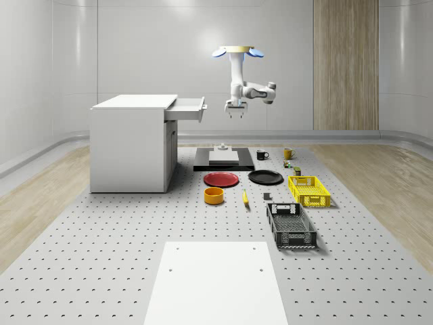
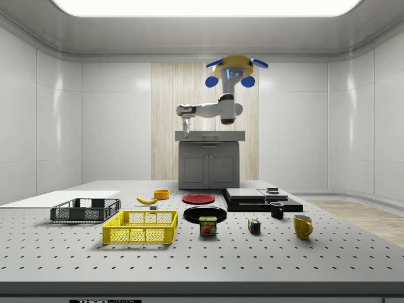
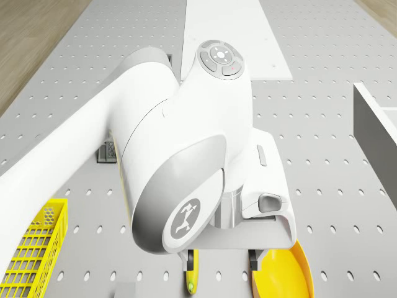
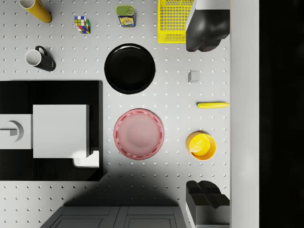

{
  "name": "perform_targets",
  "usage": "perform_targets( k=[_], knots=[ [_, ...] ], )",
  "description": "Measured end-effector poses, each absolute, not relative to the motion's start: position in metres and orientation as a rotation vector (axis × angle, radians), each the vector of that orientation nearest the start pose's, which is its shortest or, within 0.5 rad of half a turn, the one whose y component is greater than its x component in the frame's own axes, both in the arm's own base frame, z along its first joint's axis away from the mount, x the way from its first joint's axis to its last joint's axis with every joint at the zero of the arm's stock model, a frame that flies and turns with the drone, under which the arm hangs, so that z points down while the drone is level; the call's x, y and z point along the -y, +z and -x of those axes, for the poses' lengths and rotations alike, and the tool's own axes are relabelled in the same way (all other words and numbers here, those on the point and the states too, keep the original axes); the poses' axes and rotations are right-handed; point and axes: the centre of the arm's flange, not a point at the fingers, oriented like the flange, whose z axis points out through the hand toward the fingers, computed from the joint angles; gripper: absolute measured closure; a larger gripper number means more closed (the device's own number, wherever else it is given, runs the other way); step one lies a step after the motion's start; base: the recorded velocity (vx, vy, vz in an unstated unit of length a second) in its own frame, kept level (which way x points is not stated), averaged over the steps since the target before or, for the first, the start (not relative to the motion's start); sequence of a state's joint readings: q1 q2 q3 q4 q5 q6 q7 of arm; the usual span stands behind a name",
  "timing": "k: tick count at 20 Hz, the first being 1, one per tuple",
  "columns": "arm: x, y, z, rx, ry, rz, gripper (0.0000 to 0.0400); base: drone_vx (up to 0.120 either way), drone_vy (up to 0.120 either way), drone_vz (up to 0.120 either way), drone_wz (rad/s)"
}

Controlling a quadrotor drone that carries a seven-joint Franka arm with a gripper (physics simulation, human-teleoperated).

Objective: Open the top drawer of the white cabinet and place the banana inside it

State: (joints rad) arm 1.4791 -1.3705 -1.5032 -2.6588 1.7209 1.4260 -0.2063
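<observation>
The white cabinet stands on the table at the whole-scene view's left, its top drawer pulled out. The drone hovers high above the table, beside the cabinet. Its arm hangs down and my gripper is open and holds nothing, just off the drawer's front at drawer height. The banana lies flat on the table far below, next to the orange bowl. In the wrist view the banana lies between my two dark fingers. In the side view my gripper hangs in front of the open drawer's left end.
A red plate, a black plate, a black platform with a white block, mugs, a yellow basket and a black basket lie on the table. A white sheet covers the near end.
</observation>
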Motion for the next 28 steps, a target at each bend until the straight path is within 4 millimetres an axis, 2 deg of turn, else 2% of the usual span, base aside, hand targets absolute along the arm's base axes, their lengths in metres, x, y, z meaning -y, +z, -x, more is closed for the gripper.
perform_targets(
  k=[28],
  knots=[
    [-0.0341, 0.4648, -0.3787, 0.001, 0.786, 0.003, 0.0, 0.12, 0.0, -0.12, 0.0]
  ],
)
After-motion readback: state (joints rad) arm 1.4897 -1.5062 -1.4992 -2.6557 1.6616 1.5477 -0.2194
